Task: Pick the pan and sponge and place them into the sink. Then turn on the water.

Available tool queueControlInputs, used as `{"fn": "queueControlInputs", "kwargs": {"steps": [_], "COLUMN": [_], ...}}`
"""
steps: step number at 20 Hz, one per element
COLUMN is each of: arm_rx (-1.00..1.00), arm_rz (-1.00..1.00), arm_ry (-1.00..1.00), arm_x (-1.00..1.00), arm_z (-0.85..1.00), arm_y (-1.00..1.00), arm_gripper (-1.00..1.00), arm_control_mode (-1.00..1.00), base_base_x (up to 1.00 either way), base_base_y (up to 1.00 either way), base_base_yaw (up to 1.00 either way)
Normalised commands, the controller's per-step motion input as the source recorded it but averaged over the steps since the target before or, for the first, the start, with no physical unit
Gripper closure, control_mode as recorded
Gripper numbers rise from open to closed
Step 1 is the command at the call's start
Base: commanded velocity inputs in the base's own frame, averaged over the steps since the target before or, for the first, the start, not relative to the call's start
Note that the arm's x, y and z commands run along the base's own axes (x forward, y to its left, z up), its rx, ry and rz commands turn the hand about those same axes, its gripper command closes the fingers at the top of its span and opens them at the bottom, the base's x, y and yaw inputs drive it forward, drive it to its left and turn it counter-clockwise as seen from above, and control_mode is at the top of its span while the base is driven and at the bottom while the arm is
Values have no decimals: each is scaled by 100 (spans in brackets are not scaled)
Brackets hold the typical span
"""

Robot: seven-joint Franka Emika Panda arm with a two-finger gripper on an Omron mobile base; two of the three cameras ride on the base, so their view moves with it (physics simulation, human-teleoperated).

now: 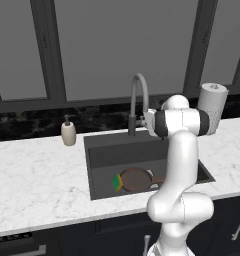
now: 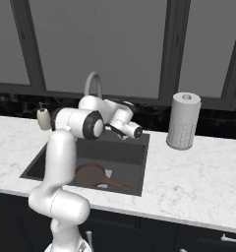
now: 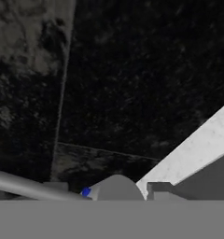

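Where pan lies (sink)

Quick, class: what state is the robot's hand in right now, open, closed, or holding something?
Hand: up by the faucet base; whether it is open or closed cannot be told.

Reddish-brown pan, green-yellow sponge, dark grey sink.

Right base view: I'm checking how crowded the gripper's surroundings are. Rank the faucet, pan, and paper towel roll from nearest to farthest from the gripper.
1. Faucet: just behind the gripper, at the sink's back edge.
2. Pan: below, on the sink floor.
3. Paper towel roll: off to the right on the counter. It and the pan are nearly too close to call.
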Motion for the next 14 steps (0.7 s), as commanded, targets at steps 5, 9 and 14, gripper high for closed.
{"fn": "queueControlInputs", "kwargs": {"steps": [5,9,14], "arm_rx": [31,12,0], "arm_rz": [-11,-10,0], "arm_ry": [0,0,0], "arm_x": [6,0,0], "arm_z": [0,0,0], "arm_y": [-16,-1,0], "arm_gripper": [100,100,100], "arm_control_mode": [-100,-100,-100], "base_base_x": [0,0,0], "base_base_y": [0,0,0], "base_base_yaw": [0,0,0]}}
